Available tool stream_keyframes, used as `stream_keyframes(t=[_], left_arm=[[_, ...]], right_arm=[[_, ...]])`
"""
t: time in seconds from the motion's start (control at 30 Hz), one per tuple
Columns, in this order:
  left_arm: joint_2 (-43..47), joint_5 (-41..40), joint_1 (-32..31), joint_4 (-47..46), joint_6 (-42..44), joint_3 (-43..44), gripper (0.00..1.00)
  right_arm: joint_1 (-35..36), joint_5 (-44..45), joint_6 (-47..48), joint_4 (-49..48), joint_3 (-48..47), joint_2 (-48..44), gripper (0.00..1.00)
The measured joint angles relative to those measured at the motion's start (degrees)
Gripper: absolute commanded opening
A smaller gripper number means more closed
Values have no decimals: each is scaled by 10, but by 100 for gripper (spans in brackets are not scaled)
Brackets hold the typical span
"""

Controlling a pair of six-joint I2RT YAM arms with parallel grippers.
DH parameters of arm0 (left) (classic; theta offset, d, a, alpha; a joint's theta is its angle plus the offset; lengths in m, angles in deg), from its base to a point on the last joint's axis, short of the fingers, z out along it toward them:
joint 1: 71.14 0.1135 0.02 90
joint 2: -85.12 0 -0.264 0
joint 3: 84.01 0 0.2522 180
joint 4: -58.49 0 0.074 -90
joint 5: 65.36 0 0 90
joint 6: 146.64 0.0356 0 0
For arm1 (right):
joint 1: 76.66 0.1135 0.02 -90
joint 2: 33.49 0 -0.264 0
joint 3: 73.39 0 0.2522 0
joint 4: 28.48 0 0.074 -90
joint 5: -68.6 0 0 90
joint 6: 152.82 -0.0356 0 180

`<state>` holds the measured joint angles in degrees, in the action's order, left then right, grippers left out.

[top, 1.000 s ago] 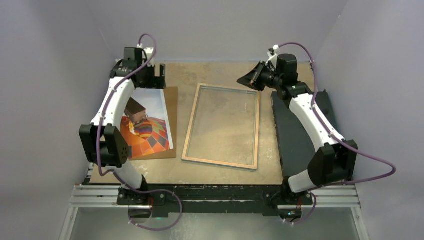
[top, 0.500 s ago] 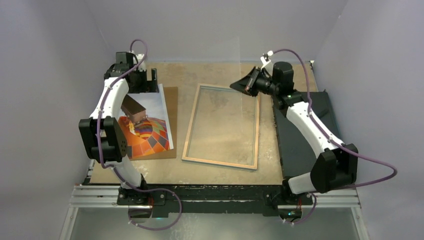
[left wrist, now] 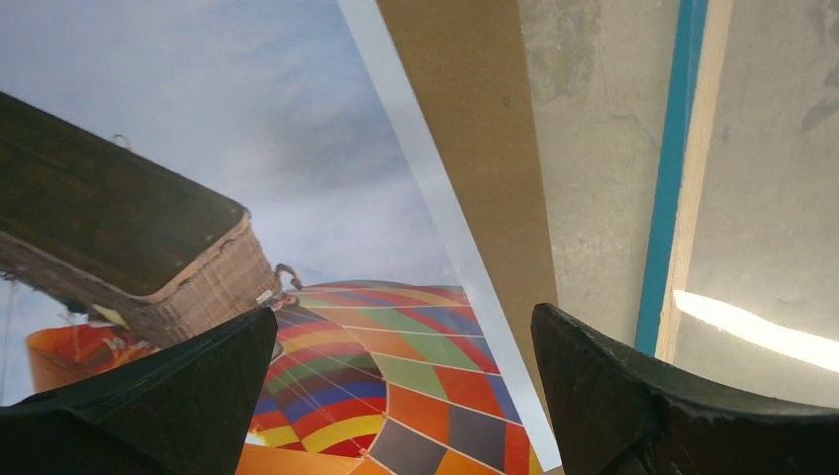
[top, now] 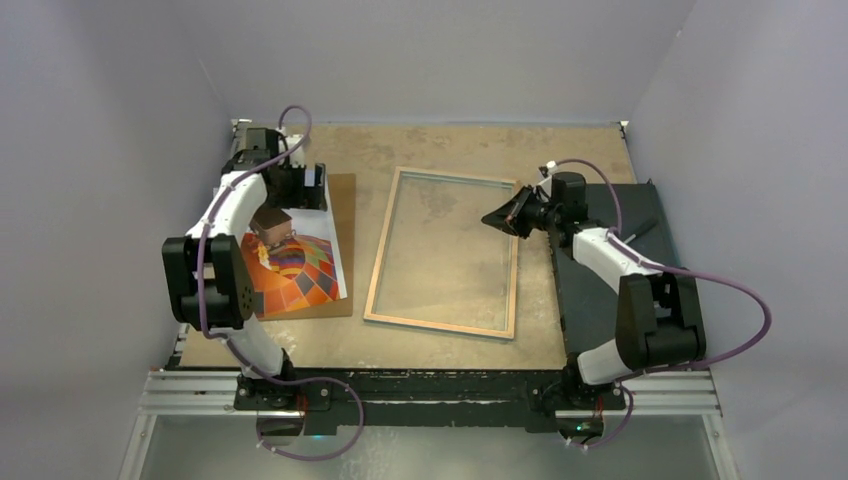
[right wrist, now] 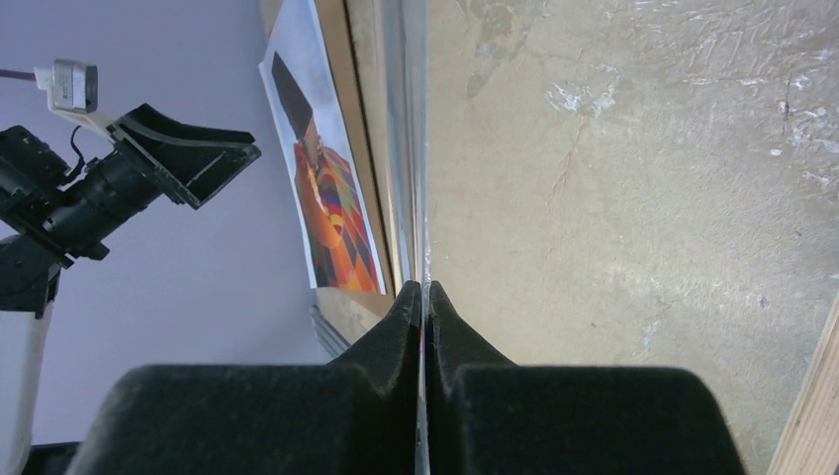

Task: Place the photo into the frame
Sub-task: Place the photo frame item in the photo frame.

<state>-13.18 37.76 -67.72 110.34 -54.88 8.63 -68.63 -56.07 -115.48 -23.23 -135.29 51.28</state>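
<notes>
The photo (top: 300, 265), a bright hot-air balloon print, lies face up on the left, on a brown backing board (top: 346, 195). My left gripper (top: 300, 185) hovers open over the photo's far end. In the left wrist view its wide-apart fingers (left wrist: 158, 396) flank the balloon print (left wrist: 396, 386) with nothing between them. The frame (top: 512, 270) lies flat mid-table, with no glass in it, showing the tabletop; its blue border (left wrist: 673, 168) shows beside the board. My right gripper (top: 492, 217) is shut on the edge of a thin clear pane, low over the frame's right rim (right wrist: 811, 396), pointing left across the frame.
A dark mat (top: 600, 290) lies along the table's right side under the right arm. Purple walls close in the left, back and right. Bare tan tabletop (top: 440, 150) lies behind the frame. The arm bases and metal rail (top: 430, 392) sit at the near edge.
The right arm swung down and nearer, from the frame's far right corner to low over its right rim, staying shut. The left gripper shifted slightly and now sits over the photo's far end, still open.
</notes>
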Motion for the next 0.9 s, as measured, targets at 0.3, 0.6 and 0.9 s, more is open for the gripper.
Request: stream_keyframes(t=[0.3,0.6,0.9], left_arm=[[8,-5,-106,-40,11,-58,97],[-2,-10,-139,-77,10,-75,87],[-22,-13,-139,-99,8,-89,80]], right_arm=[[0,6,2,-30,47,-13,0],[0,22,-3,-47,94,-57,0],[0,28,-5,-53,107,-64,0]])
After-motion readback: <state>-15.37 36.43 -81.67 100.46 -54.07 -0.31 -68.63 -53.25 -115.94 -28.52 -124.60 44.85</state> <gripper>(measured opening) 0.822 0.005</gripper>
